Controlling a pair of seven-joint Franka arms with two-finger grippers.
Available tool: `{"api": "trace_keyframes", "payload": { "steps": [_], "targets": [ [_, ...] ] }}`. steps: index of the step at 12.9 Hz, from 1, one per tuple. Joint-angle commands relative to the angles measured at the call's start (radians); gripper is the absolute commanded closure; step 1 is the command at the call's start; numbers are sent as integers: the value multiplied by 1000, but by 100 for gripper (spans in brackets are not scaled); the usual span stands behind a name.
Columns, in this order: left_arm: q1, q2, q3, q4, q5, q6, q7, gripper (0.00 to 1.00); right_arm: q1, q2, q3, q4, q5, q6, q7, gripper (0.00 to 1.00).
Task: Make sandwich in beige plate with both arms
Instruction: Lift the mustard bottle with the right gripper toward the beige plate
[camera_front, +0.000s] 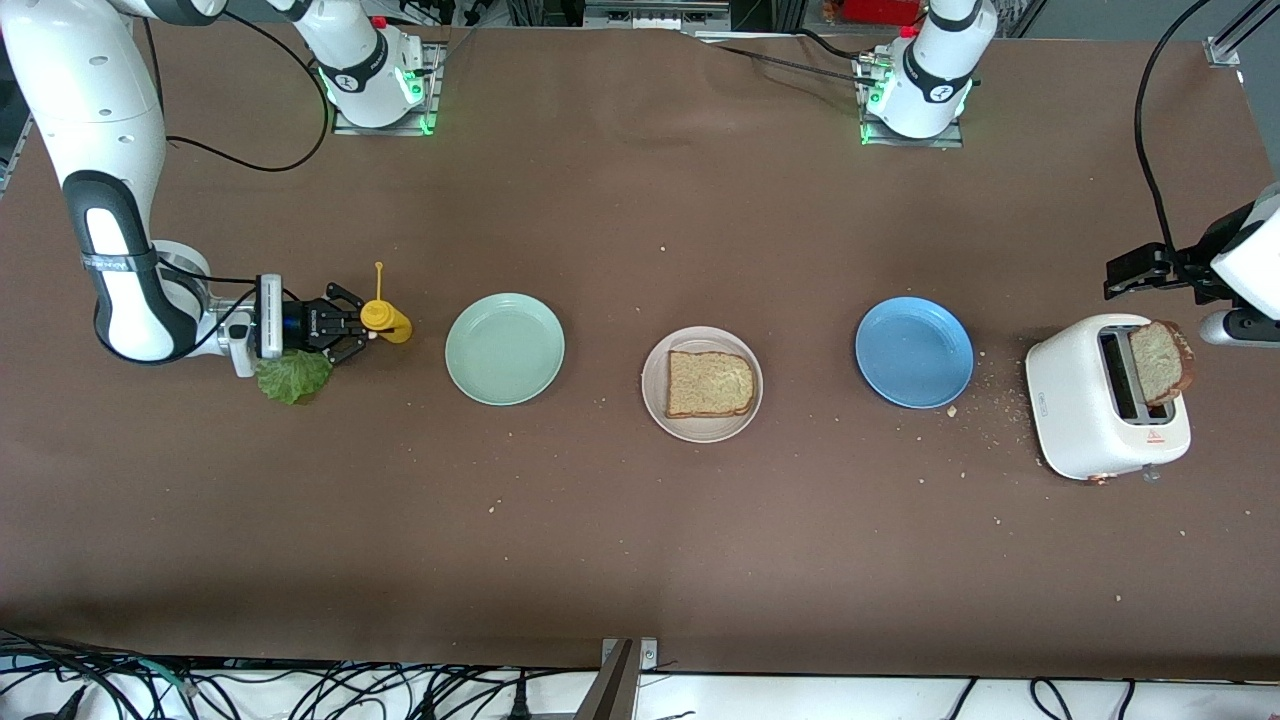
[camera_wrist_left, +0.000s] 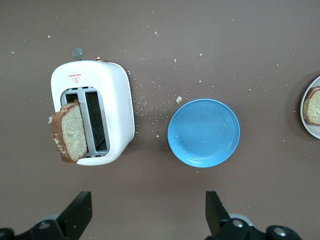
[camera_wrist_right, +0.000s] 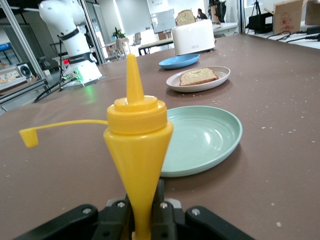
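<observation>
Toast slice (camera_front: 709, 384) flat on beige plate (camera_front: 655, 400) mid-desk, between mint-green plate (camera_front: 504, 349) and blue plate (camera_front: 913, 352) — no clear long axis. Right tool (camera_front: 352, 331) clamped on yellow squeeze bottle (camera_front: 389, 321), nozzle upright in right wrist view, beside lettuce leaf (camera_front: 293, 376). Left tool (camera_wrist_left: 148, 212) spread apart — second slice (camera_wrist_left: 69, 132) upright in toaster (camera_wrist_left: 112, 105).

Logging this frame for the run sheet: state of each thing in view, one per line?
Beige plate: holds one toast slice, lying flat.
Mint-green plate: bare.
Blue plate: bare.
Toaster: second toast slice sticking up from a slot.
Yellow squeeze bottle: upright, cap off on its tether.
Lettuce leaf: on table, under right wrist.
Right gripper: fingers shut on the bottle.
Left gripper: open, above the toaster and blue plate.
</observation>
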Motion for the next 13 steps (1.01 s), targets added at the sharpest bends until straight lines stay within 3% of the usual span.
{"api": "trace_keyframes", "payload": {
  "steps": [1, 5, 8, 10, 13],
  "targets": [
    [-3, -1, -6, -1, 35, 8, -12, 0, 57, -65, 1, 8, 16, 78, 92, 100],
    [-2, 1, -6, -1, 35, 8, -12, 0, 171, -172, -4, 25, 1, 225, 310, 100],
    [-2, 2, -6, -1, 35, 8, -12, 0, 234, -237, -2, 27, -92, 335, 491, 100],
    [-2, 4, -6, -1, 35, 10, -12, 0, 306, -277, -1, 54, -193, 409, 659, 100],
    [-2, 12, -6, -2, 35, 22, -12, 0, 416, -283, 2, 169, -451, 472, 945, 100]
  ]
}}
